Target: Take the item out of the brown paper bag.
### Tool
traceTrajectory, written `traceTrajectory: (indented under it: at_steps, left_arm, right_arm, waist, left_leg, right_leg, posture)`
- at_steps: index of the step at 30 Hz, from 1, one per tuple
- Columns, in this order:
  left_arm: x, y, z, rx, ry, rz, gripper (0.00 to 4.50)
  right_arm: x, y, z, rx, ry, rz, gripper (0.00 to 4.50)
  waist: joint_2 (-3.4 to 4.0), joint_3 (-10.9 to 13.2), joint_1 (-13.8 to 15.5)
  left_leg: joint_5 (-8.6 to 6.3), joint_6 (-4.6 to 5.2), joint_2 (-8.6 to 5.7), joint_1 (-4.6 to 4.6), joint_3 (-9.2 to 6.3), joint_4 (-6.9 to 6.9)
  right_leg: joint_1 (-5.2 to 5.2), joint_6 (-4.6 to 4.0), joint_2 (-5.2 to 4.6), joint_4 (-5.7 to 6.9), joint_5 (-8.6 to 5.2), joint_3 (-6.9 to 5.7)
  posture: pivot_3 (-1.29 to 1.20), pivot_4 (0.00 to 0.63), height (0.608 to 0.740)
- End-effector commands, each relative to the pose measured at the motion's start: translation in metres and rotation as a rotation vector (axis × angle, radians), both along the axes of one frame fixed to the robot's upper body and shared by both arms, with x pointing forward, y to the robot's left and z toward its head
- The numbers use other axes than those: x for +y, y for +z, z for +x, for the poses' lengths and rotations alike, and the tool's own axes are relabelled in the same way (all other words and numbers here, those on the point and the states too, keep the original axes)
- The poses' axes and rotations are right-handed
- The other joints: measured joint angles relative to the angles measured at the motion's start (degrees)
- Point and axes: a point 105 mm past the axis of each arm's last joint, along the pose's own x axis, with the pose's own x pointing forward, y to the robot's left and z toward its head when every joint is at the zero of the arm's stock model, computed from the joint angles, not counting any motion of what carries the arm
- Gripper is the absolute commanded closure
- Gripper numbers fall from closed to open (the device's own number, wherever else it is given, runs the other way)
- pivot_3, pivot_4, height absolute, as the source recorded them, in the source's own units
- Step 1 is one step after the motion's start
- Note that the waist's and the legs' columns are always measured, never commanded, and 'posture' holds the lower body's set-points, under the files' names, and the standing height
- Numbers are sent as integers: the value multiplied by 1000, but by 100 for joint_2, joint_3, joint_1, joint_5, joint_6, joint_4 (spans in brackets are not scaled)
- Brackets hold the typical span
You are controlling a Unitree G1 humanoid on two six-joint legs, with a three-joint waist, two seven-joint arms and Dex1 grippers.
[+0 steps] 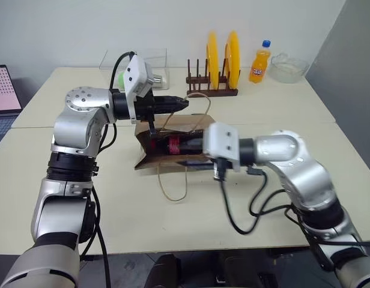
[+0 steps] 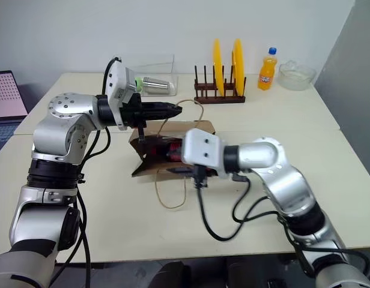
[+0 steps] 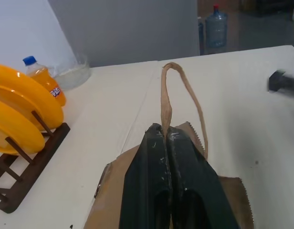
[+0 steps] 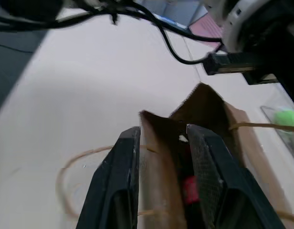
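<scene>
Pale bench [image 1: 245,198] under a white wall, w/ the brown paper bag [image 1: 173,129] lying on its side mid-bench, mouth open toward the robot. Left hand [image 3: 164,134] is up above the bag, fingers pressed together, pinching one cord handle [image 3: 178,90] so the loop stands up past the tips. The other handle [image 1: 173,186] trails loose on the bench on the robot's side of the bag. Right hand [image 4: 162,131] is at the bag's open edge, fingers spread, one finger [image 4: 116,176] outside the paper wall and one inside the bag; can't tell if it's touching anything in there. The item [image 1: 176,144], dark w/ red, sits inside the bag. Far side: dish rack [image 1: 212,90] w/ yellow plates [image 1: 224,57], orange soda bottle [image 1: 259,63], glass bowl [image 1: 289,67].
</scene>
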Motion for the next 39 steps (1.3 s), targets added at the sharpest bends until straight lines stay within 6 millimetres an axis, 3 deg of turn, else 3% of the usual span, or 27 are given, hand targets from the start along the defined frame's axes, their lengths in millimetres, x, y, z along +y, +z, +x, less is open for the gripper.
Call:
traceTrajectory:
  at_steps: [1,8,11,15,27,31,39]
  left_arm:
    - [4,21,-2,-55,1,-38,4500]
    - [4,22,-2,-61,-1,-36,4500]
    - [4,23,-2,-67,0,-37,4500]
    - [4,24,-3,-72,-1,-40,4500]
    - [5,37,-5,-94,3,-73,4500]
    - [7,42,-5,-97,8,-91,4500]
    - [5,40,-6,-92,-1,-95,4500]
  right_arm:
    - [23,-3,21,-130,-69,-65,2920]
    - [39,-24,49,-248,-137,-210,2920]
    - [37,-41,53,-262,-143,-283,2288]
    - [36,-40,61,-333,-189,-292,972]
    - [28,-59,82,-400,-247,-440,972]
    - [25,-66,81,-399,-221,-501,972]
    - [22,-81,93,-399,-227,-598,972]
  waist:
    - [0,0,0]
    - [0,0,11]
    - [0,0,8]
    - [0,0,-2]
    - [0,0,-8]
    - [0,0,-8]
    - [0,0,-14]
  left_leg:
    - [0,0,0,-2,1,0]
    - [3,-6,-5,-10,2,2]
    - [1,-2,-8,-11,3,2]
    - [0,-1,-6,-9,0,1]
    - [1,-2,-6,-9,1,1]
    - [1,-2,-6,-9,1,1]
    - [2,-3,-6,-5,1,1]
  right_leg:
    - [-2,0,0,0,0,0]
    - [-5,-1,-7,-5,1,1]
    - [-5,-1,-9,-5,1,1]
    - [-6,-1,-7,0,1,-1]
    - [-6,-2,-6,0,1,0]
    - [-7,-2,-6,-1,1,-1]
    - [-5,-2,-6,1,1,0]
  posture:
    - [0,150,740]
    - [0,150,740]
    - [0,150,740]
    - [0,150,740]
    - [0,150,740]
    - [0,150,740]
    - [0,150,740]
